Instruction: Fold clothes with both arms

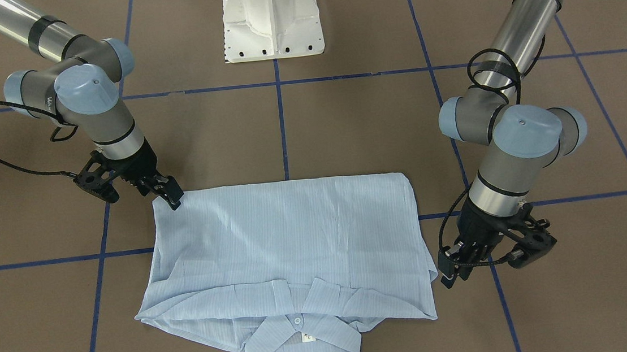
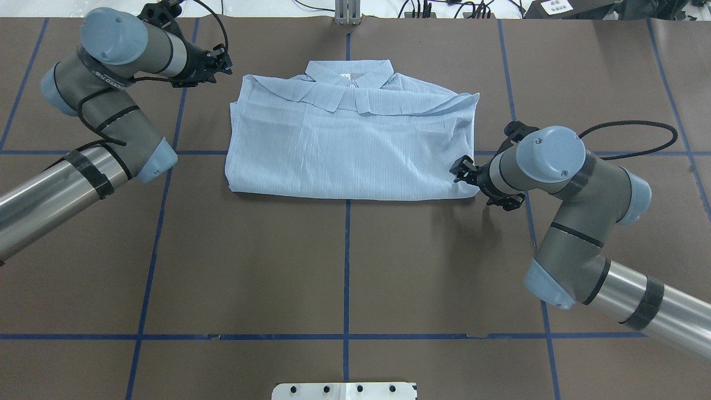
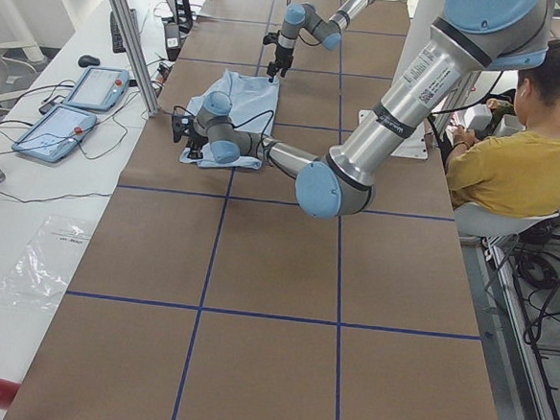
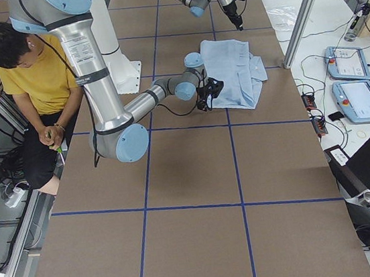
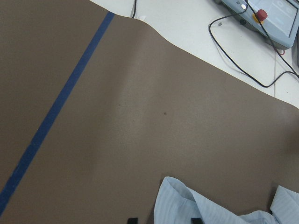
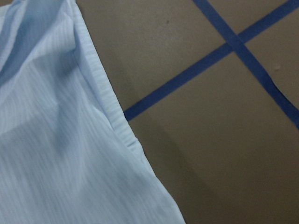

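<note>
The clothes are one light-blue pinstriped shirt [image 1: 291,240] [image 2: 350,144], folded into a rectangle on the brown table. Its collar points away from the robot. My left gripper [image 2: 226,61] [image 1: 451,274] hangs low just beside the collar-end corner on the robot's left. In the left wrist view its fingertips [image 5: 131,220] stand apart, open, with a shirt corner [image 5: 210,210] between them. My right gripper [image 2: 458,169] [image 1: 172,199] sits at the shirt's near corner on the robot's right, fingers apart and touching the edge. A broad stretch of the shirt [image 6: 56,140] shows in the right wrist view.
The white pedestal base [image 1: 271,21] stands at the robot's edge of the table. Blue tape lines [image 2: 347,266] cross the brown mat. A seated person in a yellow shirt [image 3: 524,160] is beside the table. Teach pendants [image 4: 354,84] and cables lie past the far edge.
</note>
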You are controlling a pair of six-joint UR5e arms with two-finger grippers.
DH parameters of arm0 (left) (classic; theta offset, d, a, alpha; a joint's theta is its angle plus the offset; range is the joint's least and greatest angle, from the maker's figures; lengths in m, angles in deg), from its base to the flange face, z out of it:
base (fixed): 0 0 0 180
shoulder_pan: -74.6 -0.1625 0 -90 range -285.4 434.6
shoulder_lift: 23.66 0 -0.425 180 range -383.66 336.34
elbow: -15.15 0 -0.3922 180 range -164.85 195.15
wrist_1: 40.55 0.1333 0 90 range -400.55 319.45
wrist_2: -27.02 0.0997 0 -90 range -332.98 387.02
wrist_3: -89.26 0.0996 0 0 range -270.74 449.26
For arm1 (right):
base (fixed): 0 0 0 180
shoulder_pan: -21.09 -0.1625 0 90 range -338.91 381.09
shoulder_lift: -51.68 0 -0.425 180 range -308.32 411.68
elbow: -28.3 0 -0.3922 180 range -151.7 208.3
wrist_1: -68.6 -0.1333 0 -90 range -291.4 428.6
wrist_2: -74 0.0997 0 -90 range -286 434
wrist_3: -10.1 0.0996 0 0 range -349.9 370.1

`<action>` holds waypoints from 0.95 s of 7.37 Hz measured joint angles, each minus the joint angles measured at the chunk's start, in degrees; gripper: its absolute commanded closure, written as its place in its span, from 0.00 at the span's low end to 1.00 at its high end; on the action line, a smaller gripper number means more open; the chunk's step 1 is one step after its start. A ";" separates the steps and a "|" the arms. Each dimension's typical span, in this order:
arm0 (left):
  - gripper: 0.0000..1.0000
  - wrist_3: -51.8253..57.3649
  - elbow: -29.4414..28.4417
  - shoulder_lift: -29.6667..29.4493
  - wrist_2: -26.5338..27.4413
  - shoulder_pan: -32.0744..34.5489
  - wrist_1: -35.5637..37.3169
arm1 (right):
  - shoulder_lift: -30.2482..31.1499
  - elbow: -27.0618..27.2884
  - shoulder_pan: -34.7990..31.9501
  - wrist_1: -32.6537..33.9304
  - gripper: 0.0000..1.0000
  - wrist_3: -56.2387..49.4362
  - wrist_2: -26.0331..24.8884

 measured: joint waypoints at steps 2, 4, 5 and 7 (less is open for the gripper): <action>0.52 0.09 0.00 0.27 0.05 0.00 0.00 | 0.06 0.13 0.17 0.03 1.00 0.74 0.60; 0.52 0.24 0.02 0.98 0.08 0.00 -0.15 | -0.30 0.23 -0.78 0.07 1.00 0.38 1.72; 0.52 0.28 0.03 1.47 0.09 0.00 -0.48 | -0.36 0.74 -2.29 0.06 1.00 0.24 4.30; 0.52 0.28 0.27 1.96 0.09 0.00 -0.76 | 1.20 4.60 -3.97 0.31 1.00 0.28 8.59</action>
